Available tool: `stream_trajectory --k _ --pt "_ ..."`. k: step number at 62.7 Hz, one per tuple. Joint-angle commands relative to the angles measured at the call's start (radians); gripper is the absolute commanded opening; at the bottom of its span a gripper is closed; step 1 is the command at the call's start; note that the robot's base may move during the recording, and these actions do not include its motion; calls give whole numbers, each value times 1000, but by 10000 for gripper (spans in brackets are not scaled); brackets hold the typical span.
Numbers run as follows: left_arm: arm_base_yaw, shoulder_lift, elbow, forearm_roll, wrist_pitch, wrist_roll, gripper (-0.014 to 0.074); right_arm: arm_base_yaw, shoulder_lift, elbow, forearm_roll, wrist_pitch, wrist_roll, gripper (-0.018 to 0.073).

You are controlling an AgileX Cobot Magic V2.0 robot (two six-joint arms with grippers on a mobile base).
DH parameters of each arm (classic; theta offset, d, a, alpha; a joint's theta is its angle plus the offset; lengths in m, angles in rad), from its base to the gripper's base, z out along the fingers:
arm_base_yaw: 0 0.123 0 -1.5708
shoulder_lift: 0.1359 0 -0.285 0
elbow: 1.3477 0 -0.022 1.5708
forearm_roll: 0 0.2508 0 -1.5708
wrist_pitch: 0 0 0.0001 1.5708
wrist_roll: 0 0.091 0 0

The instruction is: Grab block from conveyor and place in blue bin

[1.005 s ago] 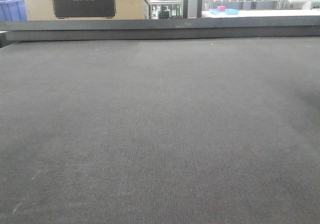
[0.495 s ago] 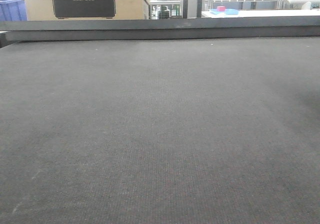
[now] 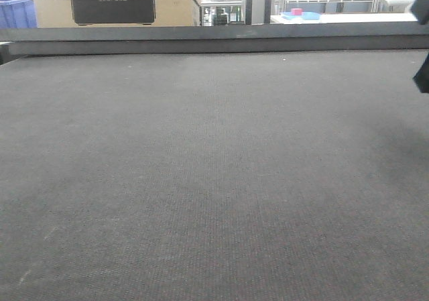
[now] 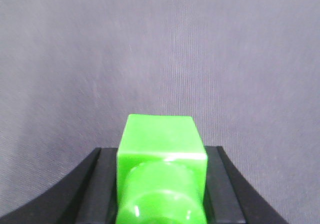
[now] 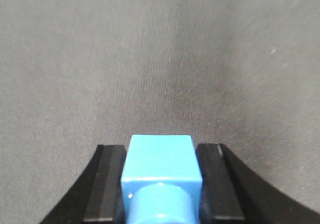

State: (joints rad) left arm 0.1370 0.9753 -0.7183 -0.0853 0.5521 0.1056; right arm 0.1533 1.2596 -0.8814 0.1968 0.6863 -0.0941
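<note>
The conveyor [image 3: 214,167], a wide dark grey woven belt with a raised rail [image 3: 214,46] at its far edge, fills the front view. My left gripper [image 4: 161,156] is shut on a glossy green block [image 4: 160,139], held between black fingers [image 4: 102,184] above the belt. In the right wrist view my right gripper [image 5: 161,156] is shut on a blue block [image 5: 160,159], its black pads [image 5: 215,179] pressed to both sides. A dark piece of an arm [image 3: 423,73] pokes in at the front view's right edge. No loose block lies on the belt.
Beyond the rail stand a cardboard box [image 3: 114,3], shelving and a white table with small pink and blue items [image 3: 300,13]. A blue plastic crate [image 3: 15,11] shows at the far top left; I cannot tell whether it is the blue bin.
A dark piece of an arm has come into the front view at the right edge, where only a faint shadow lay before. The belt looks the same.
</note>
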Motion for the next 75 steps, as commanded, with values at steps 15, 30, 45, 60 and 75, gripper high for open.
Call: stream_trajectory --k 15,30,45,60,75 --pt "-4 -263 149 -18 -158 7 -111 0 -387 218 -5 -278 -9 -167" --pt "-4 -334 116 -44 -157 7 -111 0 -562 220 -2 -302 -9 -167" --pt "-129 -344 104 -114 -149 7 -111 21 -673 214 101 -293 -9 -167" --pt "-323 -439 75 -110 -262 7 -111 68 -782 214 99 -297 -130 -167" --pt "-364 -602 75 -74 -321 7 -111 68 -951 262 72 -322 -135 -167"
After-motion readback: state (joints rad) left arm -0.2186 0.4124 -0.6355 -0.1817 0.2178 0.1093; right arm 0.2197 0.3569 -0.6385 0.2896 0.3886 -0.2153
